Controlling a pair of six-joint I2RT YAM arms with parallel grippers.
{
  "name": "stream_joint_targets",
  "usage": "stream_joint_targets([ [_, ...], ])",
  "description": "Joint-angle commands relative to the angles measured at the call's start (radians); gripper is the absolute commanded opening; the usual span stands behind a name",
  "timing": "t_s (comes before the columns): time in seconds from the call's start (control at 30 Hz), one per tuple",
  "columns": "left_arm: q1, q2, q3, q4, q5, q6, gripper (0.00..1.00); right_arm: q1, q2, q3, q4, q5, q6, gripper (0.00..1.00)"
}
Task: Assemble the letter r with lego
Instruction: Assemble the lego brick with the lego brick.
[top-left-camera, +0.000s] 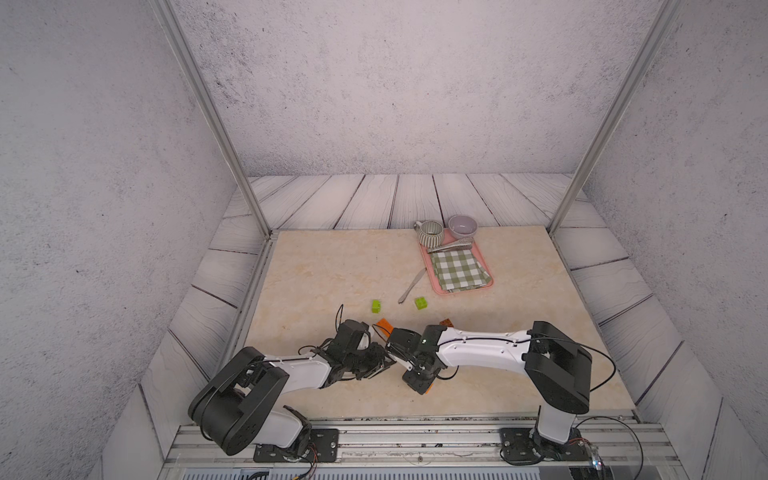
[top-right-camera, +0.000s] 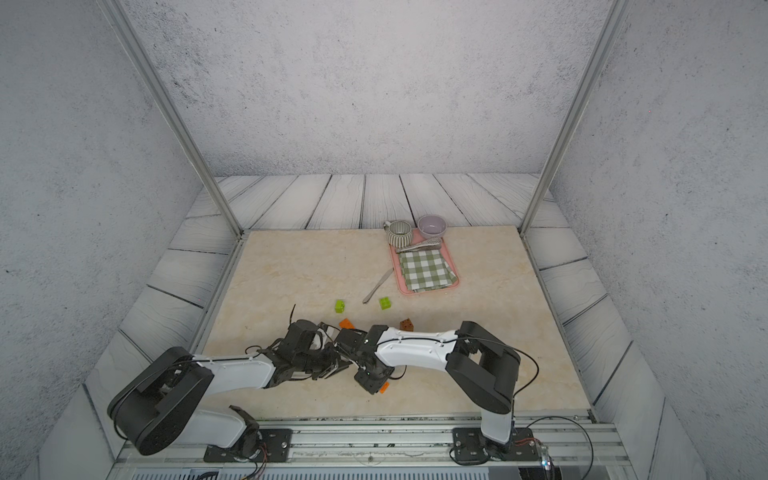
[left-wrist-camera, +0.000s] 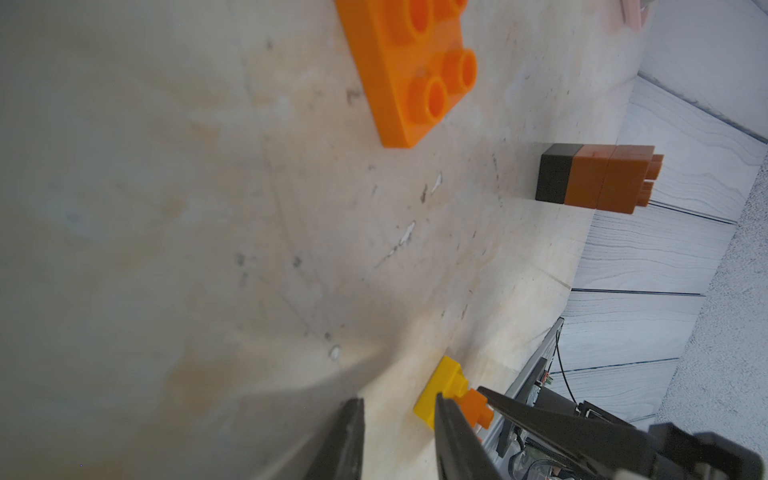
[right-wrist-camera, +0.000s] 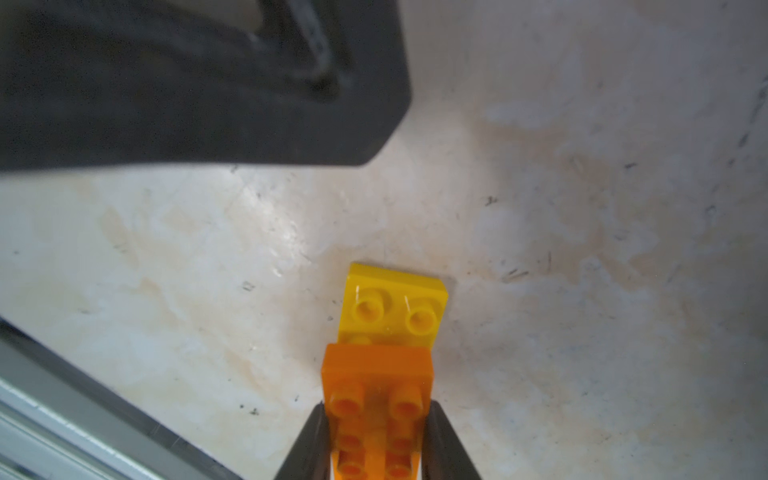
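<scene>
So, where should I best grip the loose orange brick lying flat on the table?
Probably across two opposite side walls, coming straight down from above. The loose orange brick lies flat, studs up, so only its sides offer free flat faces to clamp.

The tabletop is a beige, marble-patterned slab, scuffed with small dark marks in the wrist views. Toward its middle lie a lime green brick and a second lime green brick, apart, with a spoon between them, its handle angled toward a pink tray at the far side. Nearer the arms, an orange brick lies flat, studs up. Beside it a black brick stands on the surface with two brown bricks stacked on it. At the near edge a yellow brick rests under the end of a second orange brick.
</scene>
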Motion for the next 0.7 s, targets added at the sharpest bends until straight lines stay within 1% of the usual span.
stream_joint_targets([
  [0.0,-0.003,0.012,-0.007,-0.022,-0.013,0.015,0.33,0.009,0.053,0.004,-0.062,-0.019,0.005,0.0],
  [0.2,-0.002,-0.007,-0.015,-0.04,-0.027,0.016,0.32,0.008,0.098,0.044,-0.13,0.004,0.043,0.0],
  [0.37,-0.002,-0.015,-0.016,-0.047,-0.029,0.017,0.31,0.009,0.122,0.074,-0.191,0.011,0.114,0.0],
  [0.53,0.0,-0.02,-0.021,-0.047,-0.035,0.014,0.31,0.008,0.118,0.063,-0.187,0.004,0.164,0.0],
  [0.67,0.003,-0.035,-0.03,-0.041,-0.043,0.013,0.3,0.007,0.12,0.064,-0.189,0.001,0.158,0.0],
])
